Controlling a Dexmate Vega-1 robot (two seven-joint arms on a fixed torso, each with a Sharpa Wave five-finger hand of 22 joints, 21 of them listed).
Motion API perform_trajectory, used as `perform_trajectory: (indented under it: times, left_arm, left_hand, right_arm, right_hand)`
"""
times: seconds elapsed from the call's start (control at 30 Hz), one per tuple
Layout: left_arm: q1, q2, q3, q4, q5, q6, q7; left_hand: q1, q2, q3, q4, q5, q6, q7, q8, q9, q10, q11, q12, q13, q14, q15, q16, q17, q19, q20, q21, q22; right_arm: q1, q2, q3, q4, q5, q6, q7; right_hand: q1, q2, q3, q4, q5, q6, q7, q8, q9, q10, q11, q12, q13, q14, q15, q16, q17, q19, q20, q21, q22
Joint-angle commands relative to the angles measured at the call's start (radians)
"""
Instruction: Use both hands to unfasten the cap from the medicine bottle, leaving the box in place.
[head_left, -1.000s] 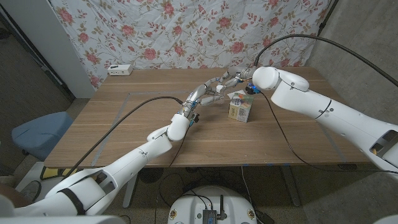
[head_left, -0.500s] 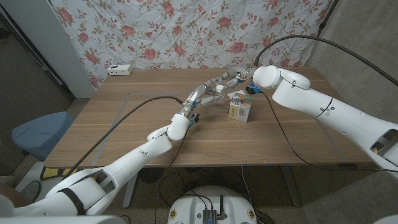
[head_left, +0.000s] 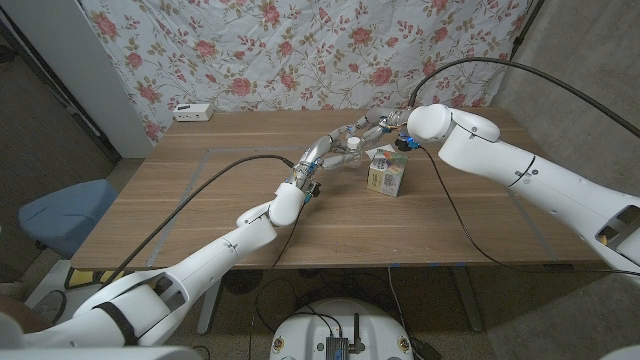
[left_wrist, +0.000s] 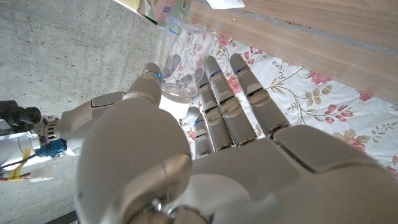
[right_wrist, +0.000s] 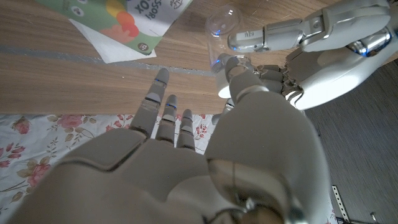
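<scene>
1. Counts: one medicine bottle (head_left: 354, 148), one box (head_left: 386, 176), one white device (head_left: 193, 111) at the table's (head_left: 200, 210) far left edge, two robot hands.
2. Blue chair seat (head_left: 62, 212) sits off the table's left side; floral cloth (head_left: 300, 50) hangs behind the table.
3. Left hand (head_left: 338, 152) reaches to the table's far middle; fingers (left_wrist: 217, 93) wrap around the bottle body, thumb on the opposite side, so it grips the bottle.
4. Bottle is clear, see-through plastic, with a pale rim; it sits between the two hands, above the table, just left of the box. Left wrist view shows the clear wall (left_wrist: 177, 87) between thumb and fingers.
5. Cap (head_left: 354, 144) looks white and small at the bottle's top in the head view; cannot tell if it is loose or tight.
6. Right hand (head_left: 385, 127) comes in from the right, just beside the bottle top. In the right wrist view its thumb (right_wrist: 239, 78) touches the bottle end (right_wrist: 222, 25); the other fingers (right_wrist: 163, 106) are straight and apart. Cannot tell if it really pinches the cap.
7. Box is multicoloured, standing on the table right of the bottle, below the right hand, apart from both hands. Right wrist view shows its printed face (right_wrist: 124, 18) with white paper (right_wrist: 102, 43) beneath.
8. Black cables run over the table by each arm; the right forearm (head_left: 520, 175) crosses above the table's right part.
</scene>
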Motion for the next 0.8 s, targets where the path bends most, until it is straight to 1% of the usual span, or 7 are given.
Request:
perform_trajectory:
  times: [0.03,0.27,0.33,0.37,0.4,0.8]
  left_arm:
    - [-0.005,-0.004,0.000,0.014,-0.005,-0.004,0.000]
    - [-0.014,-0.008,0.003,0.028,-0.005,-0.009,0.000]
    - [-0.018,-0.010,0.004,0.034,-0.005,-0.012,0.000]
    - [-0.021,-0.011,0.004,0.038,-0.005,-0.014,0.000]
    - [-0.023,-0.012,0.005,0.040,-0.005,-0.015,0.000]
    - [-0.042,-0.023,0.010,0.073,-0.014,-0.028,-0.004]
  left_hand:
    - [0.004,0.011,0.010,-0.001,0.006,0.006,0.001,0.003,0.003,0.062,-0.058,0.005,0.004,0.005,-0.046,0.002,0.002,-0.004,0.003,-0.001,0.003]
    - [0.003,0.011,0.012,-0.001,0.006,0.005,0.001,0.002,0.003,0.062,-0.058,0.005,0.004,0.005,-0.045,0.002,0.002,-0.004,0.004,0.000,0.003]
    - [0.003,0.011,0.012,-0.002,0.006,0.005,0.000,0.003,0.003,0.062,-0.059,0.005,0.004,0.005,-0.044,0.002,0.002,-0.003,0.003,0.000,0.003]
    - [0.003,0.011,0.012,-0.002,0.006,0.006,0.000,0.003,0.003,0.062,-0.059,0.005,0.004,0.005,-0.045,0.002,0.002,-0.003,0.004,0.000,0.003]
    - [0.003,0.010,0.012,-0.002,0.006,0.006,-0.001,0.003,0.003,0.063,-0.059,0.005,0.004,0.006,-0.046,0.002,0.002,-0.003,0.003,0.000,0.003]
    - [0.003,0.011,0.015,-0.003,0.006,0.006,0.001,0.003,0.003,0.061,-0.060,0.005,0.004,0.005,-0.046,0.002,0.002,-0.003,0.004,0.000,0.003]
  right_arm:
    - [0.015,0.002,-0.003,0.016,0.013,0.014,0.016]
    - [0.027,0.005,-0.006,0.030,0.021,0.022,0.033]
    - [0.033,0.006,-0.009,0.037,0.023,0.026,0.043]
    - [0.034,0.007,-0.009,0.039,0.024,0.026,0.043]
    - [0.034,0.008,-0.009,0.041,0.026,0.029,0.044]
    - [0.048,0.016,-0.012,0.075,0.037,0.062,0.062]
  right_hand:
    - [0.003,0.006,0.012,-0.001,0.006,0.026,-0.002,0.008,0.002,-0.005,-0.001,-0.002,0.002,-0.004,0.000,0.000,0.005,-0.002,-0.004,0.002,0.004]
    - [0.012,0.004,0.014,-0.003,0.008,0.018,-0.003,-0.003,-0.003,-0.020,0.002,-0.005,0.001,-0.020,0.006,-0.004,0.005,-0.013,0.000,-0.001,0.004]
    - [0.015,0.002,0.013,-0.003,0.009,0.007,-0.003,-0.010,-0.005,-0.027,0.003,-0.006,0.001,-0.027,0.008,-0.006,0.006,-0.019,0.003,-0.003,0.004]
    - [0.016,0.001,0.012,-0.002,0.009,-0.009,-0.002,-0.021,-0.008,-0.033,0.004,-0.006,0.001,-0.035,0.015,-0.007,0.006,-0.023,0.006,-0.003,0.004]
    - [0.017,0.000,0.012,-0.002,0.009,-0.015,-0.002,-0.025,-0.009,-0.038,0.007,-0.007,0.000,-0.037,0.015,-0.007,0.007,-0.024,0.007,-0.003,0.004]
    - [0.014,-0.016,0.001,0.002,0.005,-0.060,-0.003,-0.057,-0.017,-0.068,0.019,-0.009,0.000,-0.057,0.028,-0.011,0.007,-0.048,0.028,-0.008,0.004]
